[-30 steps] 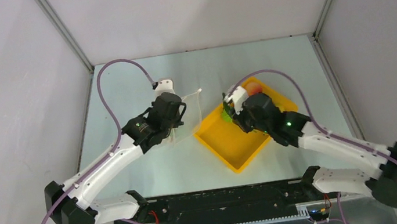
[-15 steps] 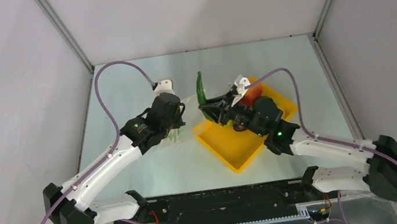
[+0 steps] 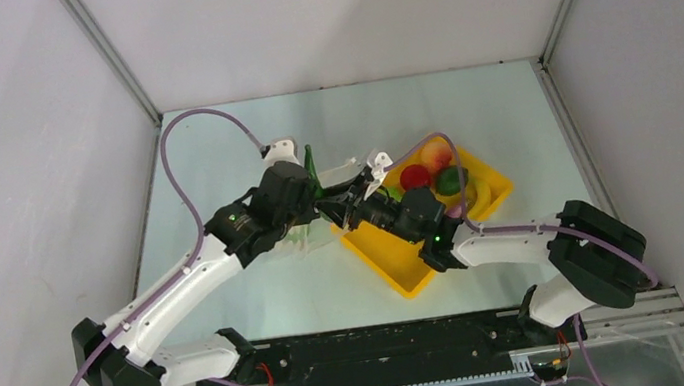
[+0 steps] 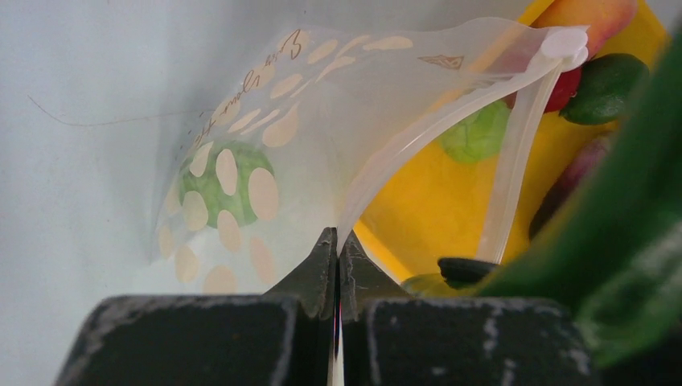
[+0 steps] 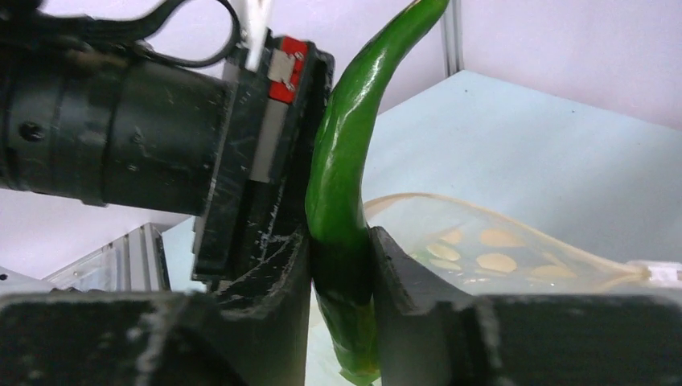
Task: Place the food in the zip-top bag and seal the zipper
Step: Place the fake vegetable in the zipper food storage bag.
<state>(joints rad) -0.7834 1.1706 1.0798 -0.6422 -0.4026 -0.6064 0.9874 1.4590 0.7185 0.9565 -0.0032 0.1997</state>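
Observation:
My left gripper (image 4: pixel 336 241) is shut on the edge of the clear dotted zip-top bag (image 4: pixel 265 145) and holds its mouth open. The white zipper strip (image 4: pixel 515 161) hangs along the mouth. A green round fruit (image 4: pixel 211 181) lies inside the bag. My right gripper (image 5: pixel 342 265) is shut on the long green pepper (image 5: pixel 342 185), held upright at the bag (image 5: pixel 482 249) mouth, right beside the left gripper (image 3: pixel 311 205). In the top view the pepper (image 3: pixel 311 164) sticks up between both grippers. Tomato (image 3: pixel 415 177), peach (image 3: pixel 433 153), a green fruit (image 3: pixel 450 179) and banana (image 3: pixel 481 192) lie in the tray.
The yellow tray (image 3: pixel 397 256) stands diagonally right of the bag, its near corner toward the arm bases. The two wrists nearly touch over the tray's left corner. Grey walls enclose the table on three sides.
My right gripper has lifted the pepper out of the tray and carried it left to the bag mouth, uncovering the food in the tray. The left gripper has kept its hold on the bag.

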